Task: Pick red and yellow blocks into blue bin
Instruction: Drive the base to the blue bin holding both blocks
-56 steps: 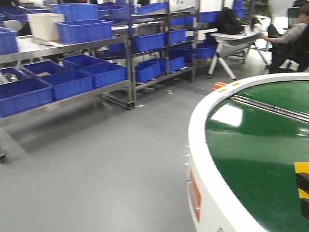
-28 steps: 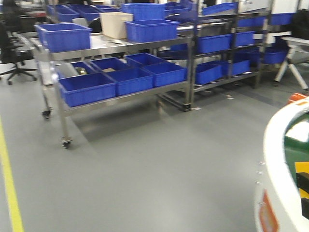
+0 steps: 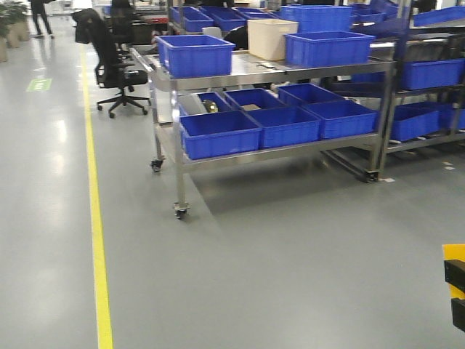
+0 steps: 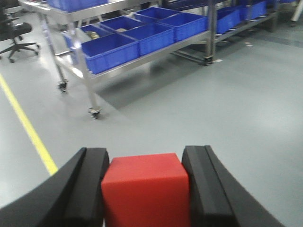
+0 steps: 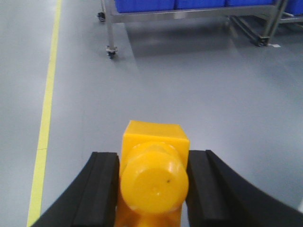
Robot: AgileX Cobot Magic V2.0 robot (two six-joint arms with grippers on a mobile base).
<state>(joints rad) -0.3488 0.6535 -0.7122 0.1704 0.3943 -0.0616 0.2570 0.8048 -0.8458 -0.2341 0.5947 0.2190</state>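
Red block [image 4: 146, 189] clamped in your left gripper [image 4: 144, 163], yellow block [image 5: 154, 175] clamped in your right gripper [image 5: 152, 163]: both picked, neither yet binned. Blue bins [image 3: 195, 54] sit on the cart [image 3: 258, 70] at one o'clock.

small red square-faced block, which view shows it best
The left wrist view: the small red square-faced block fills the foreground, clamped in the left gripper. Front and right wrist views miss it entirely.
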